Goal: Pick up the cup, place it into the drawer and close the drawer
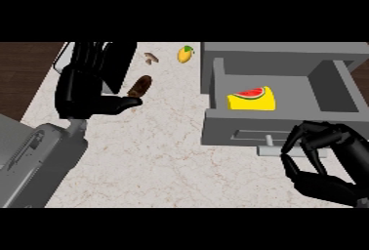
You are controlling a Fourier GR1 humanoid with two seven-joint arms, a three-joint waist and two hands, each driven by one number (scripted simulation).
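Standing open on the marble counter [158, 161], the grey drawer [281, 80] holds a yellow cup [252, 99] with a watermelon print, resting at its front left. The right hand [324, 156] hovers by the drawer handle [270, 146], fingers curled, holding nothing. The left hand [86, 88] rests upper left, fingers curled. A mango [186, 54] and a brown item [140, 86] lie nearby.

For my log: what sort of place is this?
Probably a kitchen counter: a pale marble-like countertop, an open grey drawer holding a yellow cup, and a mango lying nearby.
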